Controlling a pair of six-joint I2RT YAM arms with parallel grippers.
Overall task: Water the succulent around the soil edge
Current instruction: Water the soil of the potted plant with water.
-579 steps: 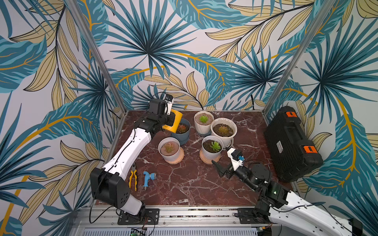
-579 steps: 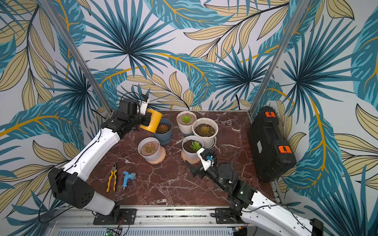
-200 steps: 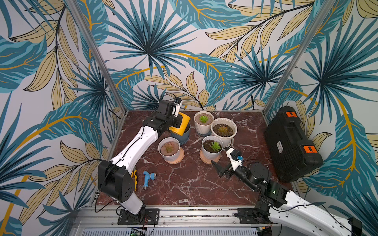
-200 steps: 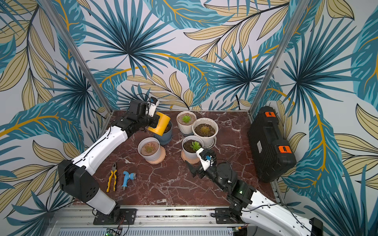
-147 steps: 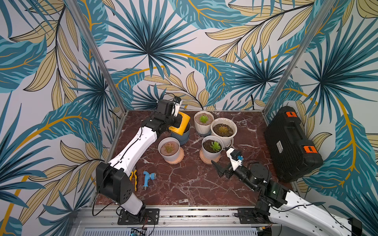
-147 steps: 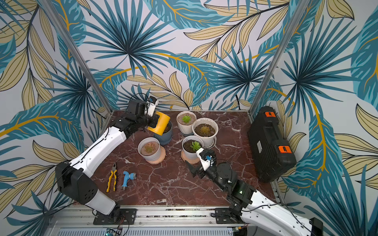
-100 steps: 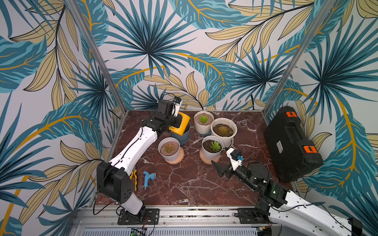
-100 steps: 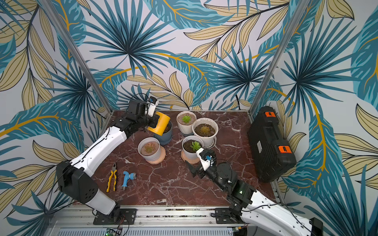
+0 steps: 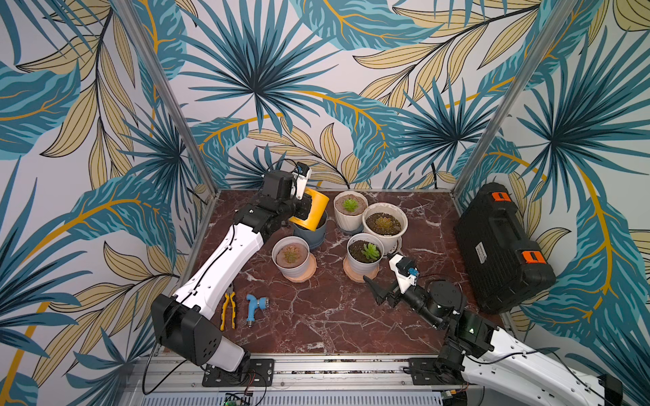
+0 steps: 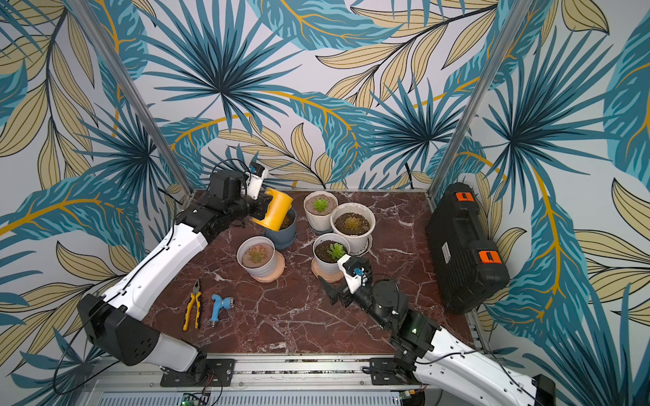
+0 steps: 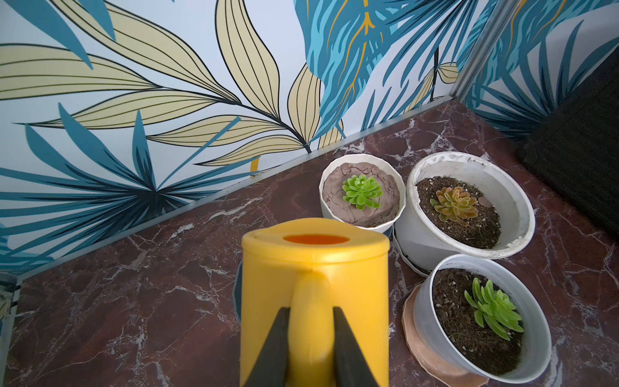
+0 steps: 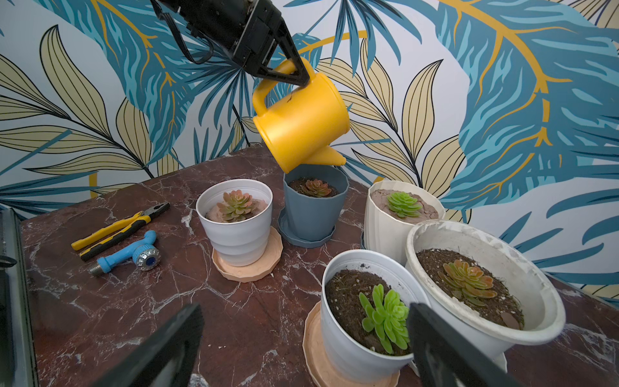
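Observation:
My left gripper is shut on the handle of the yellow watering can. The can hangs tilted, and its spout sits just above the far rim of a blue-grey pot. A small reddish succulent grows in that pot's dark soil. In both top views the can covers most of this pot. No water stream shows. My right gripper is held open well above the table, next to a white pot holding a green succulent.
Further potted succulents crowd the back: a ribbed white pot, a wide white pot and a pale pot on a peach saucer. Pliers and a blue hose nozzle lie front left. A black case stands right.
Since about three seconds ago my left arm has carried the can a little to the right, over the blue-grey pot. Over the last second that arm has kept moving.

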